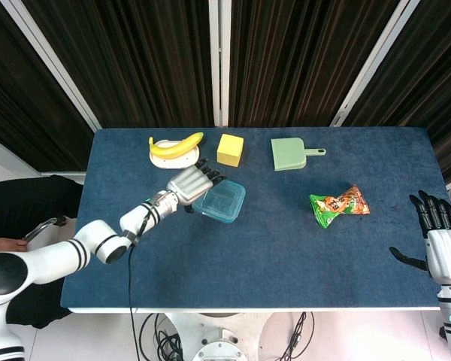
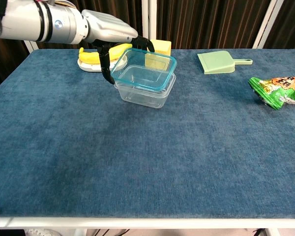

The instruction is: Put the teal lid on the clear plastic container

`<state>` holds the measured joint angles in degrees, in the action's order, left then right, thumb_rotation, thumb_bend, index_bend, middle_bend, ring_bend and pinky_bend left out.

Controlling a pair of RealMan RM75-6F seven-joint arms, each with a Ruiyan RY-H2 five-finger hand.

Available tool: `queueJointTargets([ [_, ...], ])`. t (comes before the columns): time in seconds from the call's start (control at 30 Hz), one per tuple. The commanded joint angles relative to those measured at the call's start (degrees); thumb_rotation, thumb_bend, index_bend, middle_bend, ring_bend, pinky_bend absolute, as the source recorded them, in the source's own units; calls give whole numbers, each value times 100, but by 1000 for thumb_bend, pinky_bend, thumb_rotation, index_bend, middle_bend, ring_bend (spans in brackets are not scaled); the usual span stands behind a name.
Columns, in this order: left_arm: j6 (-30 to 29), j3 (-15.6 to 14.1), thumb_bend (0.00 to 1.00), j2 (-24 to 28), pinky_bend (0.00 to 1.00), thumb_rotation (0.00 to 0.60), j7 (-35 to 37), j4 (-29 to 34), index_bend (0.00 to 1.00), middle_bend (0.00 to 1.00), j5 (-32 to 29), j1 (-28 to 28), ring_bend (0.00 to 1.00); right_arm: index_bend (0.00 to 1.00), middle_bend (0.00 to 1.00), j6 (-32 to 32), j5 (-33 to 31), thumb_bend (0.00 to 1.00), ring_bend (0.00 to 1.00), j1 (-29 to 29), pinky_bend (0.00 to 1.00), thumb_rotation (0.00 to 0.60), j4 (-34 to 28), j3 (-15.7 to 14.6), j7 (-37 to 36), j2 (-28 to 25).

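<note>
The teal lid [image 1: 219, 201] [image 2: 143, 70] hovers flat just above the clear plastic container [image 2: 145, 92], almost covering it from the head view. My left hand [image 1: 189, 183] [image 2: 110, 35] grips the lid by its left edge, thumb at the front corner and fingers at the back edge. The container stands on the blue table [image 2: 147, 152] near the middle back. My right hand [image 1: 439, 235] is held above the table's right edge with its fingers spread, holding nothing; the chest view does not show it.
A banana [image 1: 177, 144] on a white dish, a yellow block [image 1: 230, 149] and a green dustpan [image 1: 292, 153] line the back of the table. A snack bag [image 1: 338, 204] [image 2: 279, 90] lies at the right.
</note>
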<state>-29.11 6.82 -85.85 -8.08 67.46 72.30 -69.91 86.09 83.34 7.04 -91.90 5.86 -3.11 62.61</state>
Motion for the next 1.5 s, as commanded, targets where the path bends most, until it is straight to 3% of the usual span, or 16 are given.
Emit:
queueJointTargets([
  [0.03,447,53,287,-266,47,600,458,-510,346,259,273,-278,125,0,0,-11,-33,31,0,-5,0,600,-38,23,44,-4],
  [0.53,1010,-78,287,-498,32,600,1068,-1150,336,249,630,-562,119,0,0,-206,-116,30,0,86,0,600,-18,108,85,66],
  [1.5,1801,-87,284,-685,30,600,835,-1419,287,244,-189,-1074,119,0,0,-247,-154,30,0,23,0,600,228,138,-200,109],
])
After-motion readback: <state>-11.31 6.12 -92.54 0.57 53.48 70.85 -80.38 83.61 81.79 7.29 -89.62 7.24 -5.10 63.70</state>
